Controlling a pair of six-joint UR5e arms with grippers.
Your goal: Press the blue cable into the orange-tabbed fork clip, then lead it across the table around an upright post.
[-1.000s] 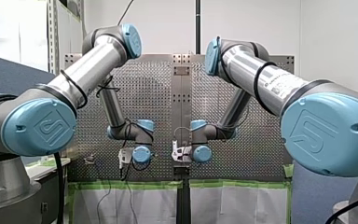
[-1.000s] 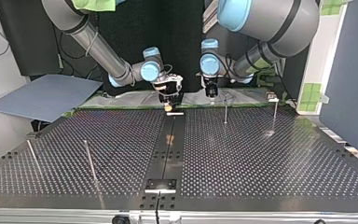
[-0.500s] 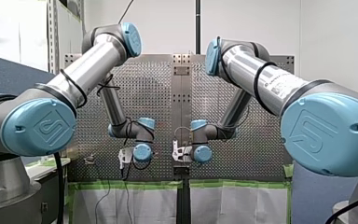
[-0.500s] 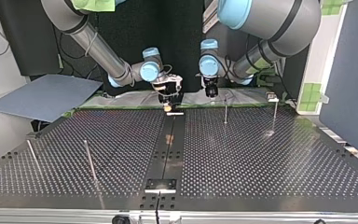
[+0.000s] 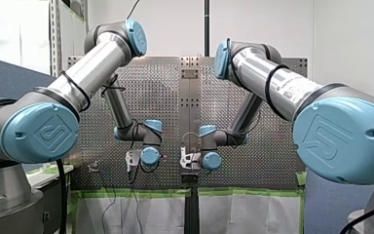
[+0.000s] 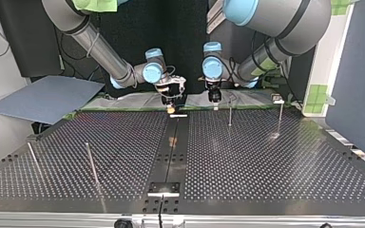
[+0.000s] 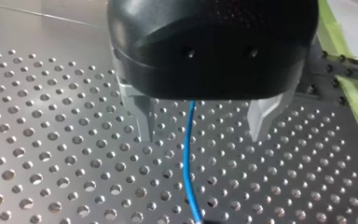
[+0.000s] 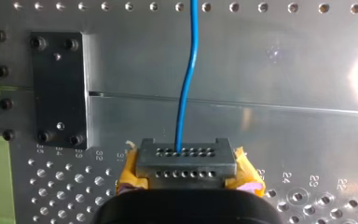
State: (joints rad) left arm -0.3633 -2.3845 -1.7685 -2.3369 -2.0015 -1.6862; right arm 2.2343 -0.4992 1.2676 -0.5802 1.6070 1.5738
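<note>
The blue cable (image 8: 186, 74) is running in a straight line away from the right gripper (image 8: 185, 161). That gripper's yellow-wrapped fingers, showing at either side, appear to be holding a grey block with the cable's end in it. In the top view this gripper is sitting at the middle of the far edge of the table (image 6: 266, 161). The left gripper (image 7: 203, 123) is hanging just to the right of it, so the cable's long axis is lying along that far edge, from left to right. In the left wrist view the metal fingers (image 7: 142, 116) are standing spread wide. The cable is passing through the gap between them, roughly midway and touching neither, then leading on ahead over the perforated surface. The left gripper is therefore straddling the cable, and its jaws are lining up to close across the cable's length rather than along it. It is also the arm nearer the upright post (image 6: 229, 113) and the small fixture (image 6: 278, 99) at the far right, which is too small to confirm as the fork clip. The coming move probably depends on the left gripper closing on the cable exactly where it is straddling it.
</note>
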